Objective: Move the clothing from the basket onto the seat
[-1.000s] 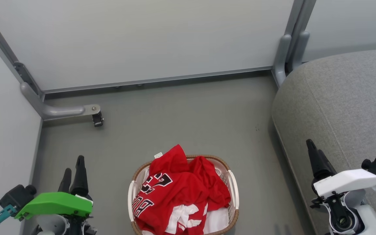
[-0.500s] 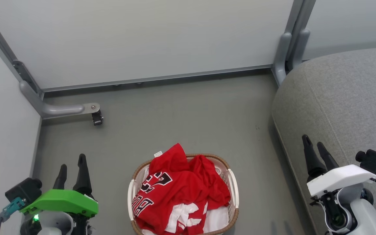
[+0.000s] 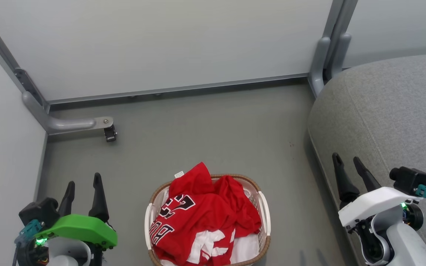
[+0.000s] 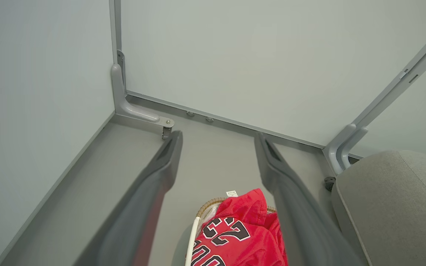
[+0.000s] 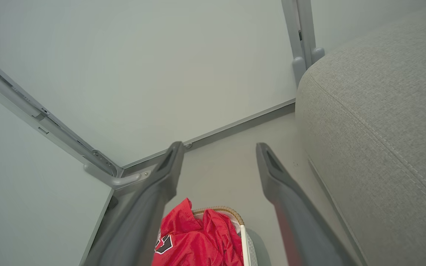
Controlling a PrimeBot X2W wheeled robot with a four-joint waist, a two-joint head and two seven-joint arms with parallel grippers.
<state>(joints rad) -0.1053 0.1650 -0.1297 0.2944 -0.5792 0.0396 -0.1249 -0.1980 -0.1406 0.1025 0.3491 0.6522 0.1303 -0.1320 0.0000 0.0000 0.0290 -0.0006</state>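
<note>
The left tool [image 3: 84,179], two long dark tapered fingers on a wrist capped by a bright green plastic cover [image 3: 76,229], sits low on the robot's left. Its fingers are spread wide and point forward. The right tool [image 3: 345,157] has matching dark fingers under a white plastic cover [image 3: 377,201]. It sits low on the right, equally wide apart, its fingers leaning slightly leftward.
</note>
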